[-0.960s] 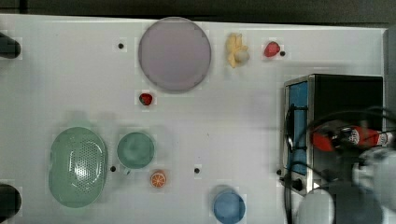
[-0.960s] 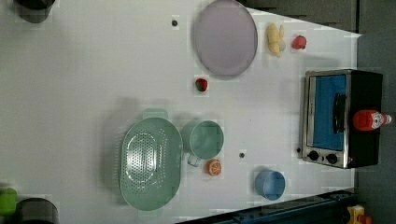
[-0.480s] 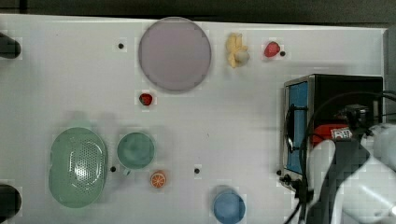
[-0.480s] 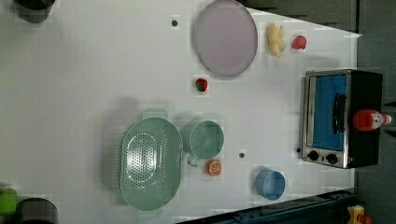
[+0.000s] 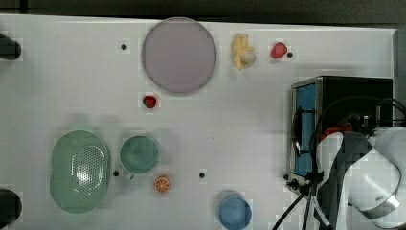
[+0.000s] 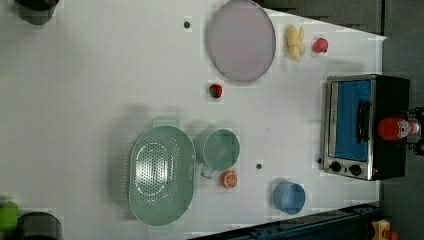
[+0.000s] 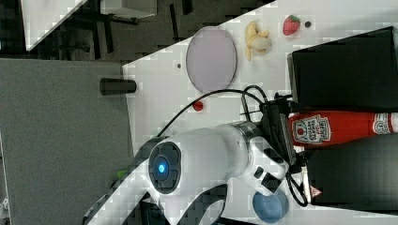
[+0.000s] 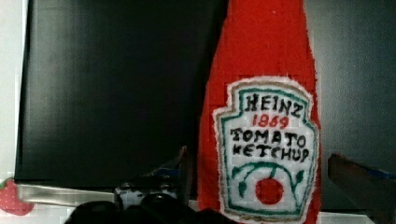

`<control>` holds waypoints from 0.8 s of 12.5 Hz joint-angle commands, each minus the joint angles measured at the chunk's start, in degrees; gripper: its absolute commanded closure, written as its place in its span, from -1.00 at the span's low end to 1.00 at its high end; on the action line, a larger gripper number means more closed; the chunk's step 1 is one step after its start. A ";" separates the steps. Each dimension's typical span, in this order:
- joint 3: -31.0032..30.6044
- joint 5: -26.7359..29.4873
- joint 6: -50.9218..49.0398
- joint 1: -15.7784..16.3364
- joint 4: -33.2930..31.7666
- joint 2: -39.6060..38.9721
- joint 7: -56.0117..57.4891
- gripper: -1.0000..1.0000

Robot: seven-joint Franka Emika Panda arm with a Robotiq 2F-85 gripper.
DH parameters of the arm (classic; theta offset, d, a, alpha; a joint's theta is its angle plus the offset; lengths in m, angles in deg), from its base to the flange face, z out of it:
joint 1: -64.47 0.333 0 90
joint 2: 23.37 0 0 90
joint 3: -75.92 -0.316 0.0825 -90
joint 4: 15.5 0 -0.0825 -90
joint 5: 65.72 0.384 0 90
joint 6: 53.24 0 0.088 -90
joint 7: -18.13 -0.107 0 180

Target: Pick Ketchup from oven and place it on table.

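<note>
Since a second ago my arm (image 5: pixel 368 177) has swung in over the oven (image 5: pixel 356 96) in the top view, covering most of the Ketchup (image 7: pixel 342 127); the table (image 5: pixel 239 134) and oven are unchanged; I see the bottle lying on the oven's black roof; my gripper (image 8: pixel 261 172) stands wide, one finger (image 8: pixel 180 168) either side of the labelled body, not closed on it.

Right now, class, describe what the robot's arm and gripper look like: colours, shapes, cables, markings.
The arm is glossy white with rounded joints and a dark cap bearing a glowing blue light. Black cables loop from it to the black gripper, whose dark fingers have bluish edges.
</note>
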 commanded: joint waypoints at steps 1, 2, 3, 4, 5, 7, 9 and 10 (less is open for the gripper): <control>0.59 0.80 0.90 -0.58 1.47 0.83 1.90 -1.00; 0.75 0.80 0.94 -0.71 1.27 0.78 1.90 -0.78; 0.73 0.82 0.97 -0.73 1.22 0.38 1.90 -0.40; 0.70 0.82 0.98 -0.71 1.28 0.00 1.90 -0.16; 0.70 0.82 1.01 -0.70 1.53 -0.08 1.90 -0.01; -0.65 0.79 -0.55 0.17 4.69 2.20 1.97 -0.01; -2.81 0.78 -6.88 1.25 7.06 4.87 1.96 -0.01; -4.08 0.78 -11.37 1.71 8.12 6.36 1.83 -0.01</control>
